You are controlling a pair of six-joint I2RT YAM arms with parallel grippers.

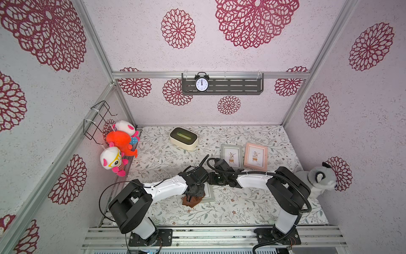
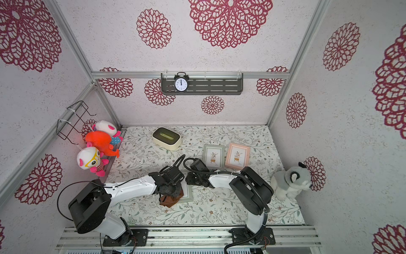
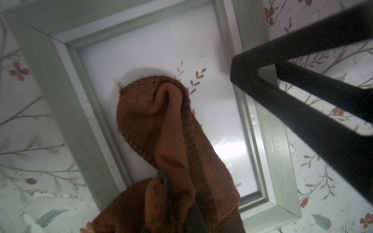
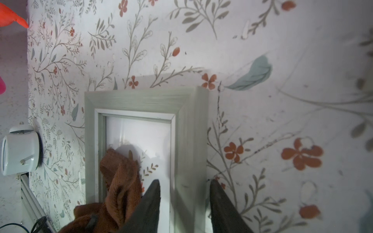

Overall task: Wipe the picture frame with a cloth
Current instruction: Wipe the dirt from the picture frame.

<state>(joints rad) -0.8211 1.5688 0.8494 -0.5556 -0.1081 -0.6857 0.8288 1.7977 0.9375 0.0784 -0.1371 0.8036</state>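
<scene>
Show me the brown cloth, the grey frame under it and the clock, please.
cloth [image 3: 161,129]: left wrist view, on its bunched fold.
grey frame [image 3: 60,90]: left wrist view, on its wide side rail.
clock [image 1: 201,84]: a top view, on its white face.

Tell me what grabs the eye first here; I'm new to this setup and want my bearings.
At the centre, the left gripper holds a rust-brown cloth on the glass of a grey-green picture frame, while the right gripper stands open astride one side rail. Next come the orange plush toy hanging at the left and the clock on the back shelf.
</scene>
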